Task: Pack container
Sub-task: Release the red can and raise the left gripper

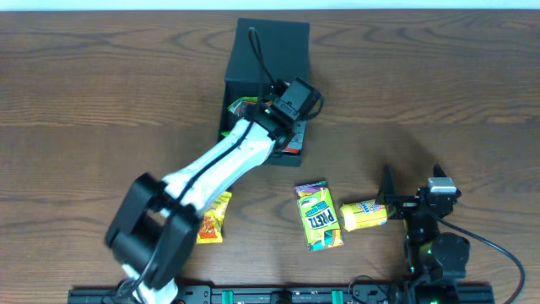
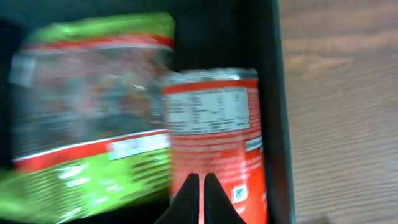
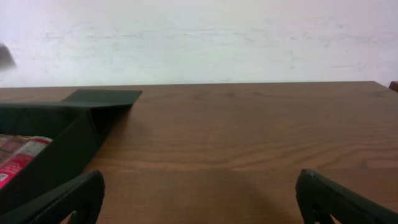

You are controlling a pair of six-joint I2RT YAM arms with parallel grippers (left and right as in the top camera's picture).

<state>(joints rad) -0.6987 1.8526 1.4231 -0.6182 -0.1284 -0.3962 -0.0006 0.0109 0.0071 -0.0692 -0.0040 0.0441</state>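
over the container, left end effector

The right tool has its two dark fingers spread wide, low over the wooden bench. The dark green container stands ahead and to the left of them, open. Its flap lid lies folded back flat on its far side. A red packet rests inside the container, against the near wall. Beyond the container and the bench's far edge rises a white wall.
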